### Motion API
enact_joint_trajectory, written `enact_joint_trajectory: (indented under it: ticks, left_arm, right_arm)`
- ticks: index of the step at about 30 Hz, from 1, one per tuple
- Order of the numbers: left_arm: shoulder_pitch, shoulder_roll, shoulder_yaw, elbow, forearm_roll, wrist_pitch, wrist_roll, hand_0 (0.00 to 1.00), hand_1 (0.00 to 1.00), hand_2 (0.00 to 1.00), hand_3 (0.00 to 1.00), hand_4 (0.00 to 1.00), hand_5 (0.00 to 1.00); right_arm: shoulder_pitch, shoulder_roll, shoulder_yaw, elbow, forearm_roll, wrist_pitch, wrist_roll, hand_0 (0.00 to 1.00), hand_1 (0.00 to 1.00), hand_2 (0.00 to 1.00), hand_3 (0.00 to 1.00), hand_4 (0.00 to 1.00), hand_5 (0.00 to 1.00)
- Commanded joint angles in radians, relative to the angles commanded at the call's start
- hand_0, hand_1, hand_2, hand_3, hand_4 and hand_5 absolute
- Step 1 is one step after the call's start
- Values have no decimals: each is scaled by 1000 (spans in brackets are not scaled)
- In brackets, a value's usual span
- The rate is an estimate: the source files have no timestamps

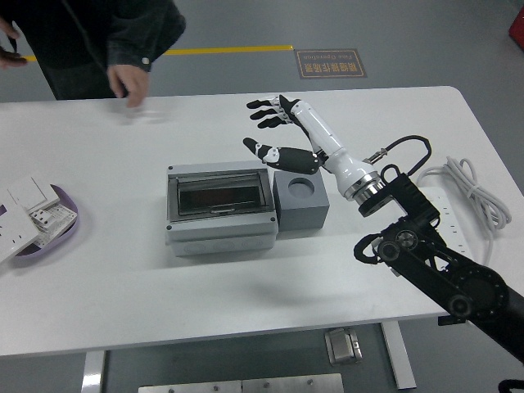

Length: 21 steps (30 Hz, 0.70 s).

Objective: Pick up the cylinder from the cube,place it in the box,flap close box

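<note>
the right hand point(278, 131) hangs over the table point(123, 270) with fingers spread, holding nothing; below and left of it sits one grey box point(219, 209), flap down; just below it one grey cube point(302, 201) touches the box; the cylinder isn't visible; the floor sign's point(329, 63) writing is unreadable; a person's hand point(128, 83) is far left of it.

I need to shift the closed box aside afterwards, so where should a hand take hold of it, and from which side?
Probably the box by its two short end walls, coming from above. Its lid lies flat and shut, offering no handle, and the body is a wide low block. The left end is free; the cube stands right against the right end, so move the cube first. The right hand hovers open behind the cube.
</note>
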Motion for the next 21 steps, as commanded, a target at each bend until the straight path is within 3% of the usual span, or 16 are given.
enact_joint_trajectory:
  ticks: [7, 8, 14, 21]
  left_arm:
    - [15, 8, 1, -4, -7, 2, 6, 598, 584, 572, 612, 688, 390]
    - [15, 11, -10, -8, 13, -3, 13, 598, 583, 572, 612, 689, 391]
    - [33, 29, -102, -32, 152, -40, 74, 598, 584, 573, 613, 672, 412]
    - [68, 44, -114, -42, 202, -46, 97, 598, 583, 573, 616, 685, 420]
  right_arm:
    - [-146, 35, 177, -28, 51, 16, 67, 596, 604, 661, 702, 706, 291]
    - [-171, 46, 203, -30, 42, 19, 68, 598, 613, 657, 691, 703, 334]
    - [-301, 124, 339, -22, -10, 16, 72, 622, 626, 659, 687, 701, 335]
    - [-402, 152, 392, -46, 45, 15, 115, 640, 631, 661, 687, 689, 335]
